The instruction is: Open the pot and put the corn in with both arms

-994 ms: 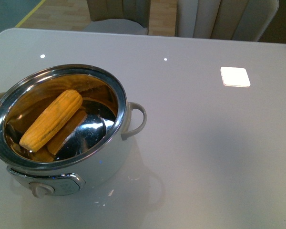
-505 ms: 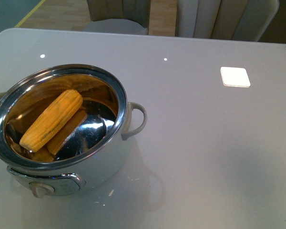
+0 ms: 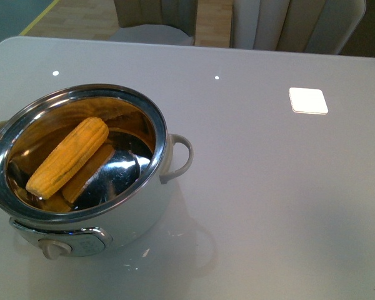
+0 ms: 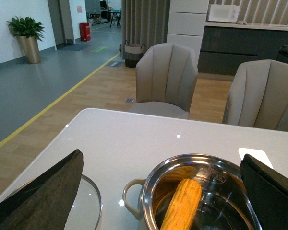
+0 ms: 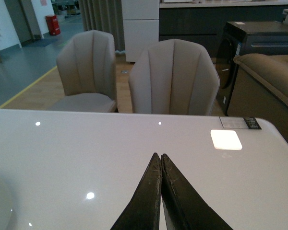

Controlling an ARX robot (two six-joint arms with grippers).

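Front view shows the corn [image 3: 67, 156] lying slanted inside the open pot [image 3: 151, 119] on the desk [image 3: 269, 187]. Left hand [image 4: 158, 191] is spread wide short of the pot. Right hand [image 5: 161, 160] is pressed together, well away from the pot.

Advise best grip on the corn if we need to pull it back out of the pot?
Probably the corn's raised thicker end, coming from straight above. It leans diagonally inside the pot, tapered end low near the wall, so the steel rim blocks any sideways approach; span the hand across its width.
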